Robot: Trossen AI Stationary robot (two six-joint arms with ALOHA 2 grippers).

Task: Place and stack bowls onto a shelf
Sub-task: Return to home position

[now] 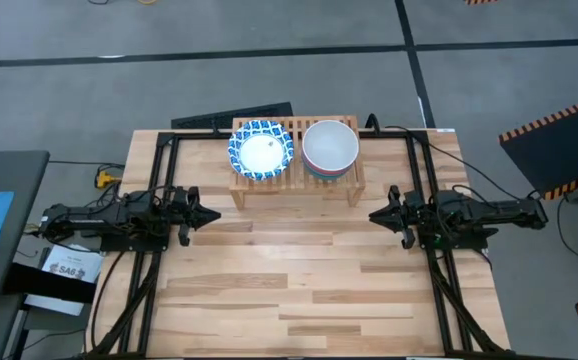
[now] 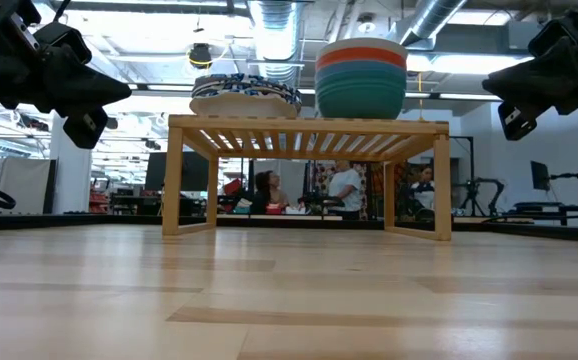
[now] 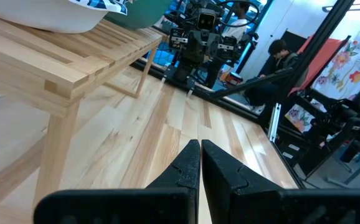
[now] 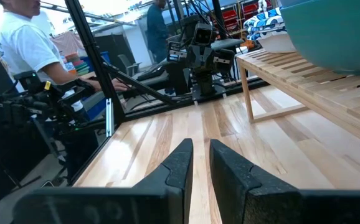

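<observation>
The shelf (image 1: 297, 178) stands at the table's far middle on its short legs. Two stacks rest on its slatted top. On the left are blue-and-white patterned bowls (image 1: 260, 150) (image 2: 246, 95). On the right a white bowl (image 1: 330, 146) tops a stack with red, green and blue bowls (image 2: 361, 80) beneath it. My left gripper (image 1: 214, 214) (image 3: 200, 155) hovers shut, left of the shelf's near-left leg. My right gripper (image 1: 375, 214) (image 4: 199, 154) hovers right of the near-right leg, shut but for a narrow slit. Both point toward the table's middle and hold nothing.
Bare plank tabletop (image 1: 299, 290) spreads between and in front of the arms. Black frame rails (image 1: 154, 180) run along both table sides. People (image 2: 347, 190) sit in the room beyond the far edge. A dark flat object (image 1: 234, 115) lies behind the shelf.
</observation>
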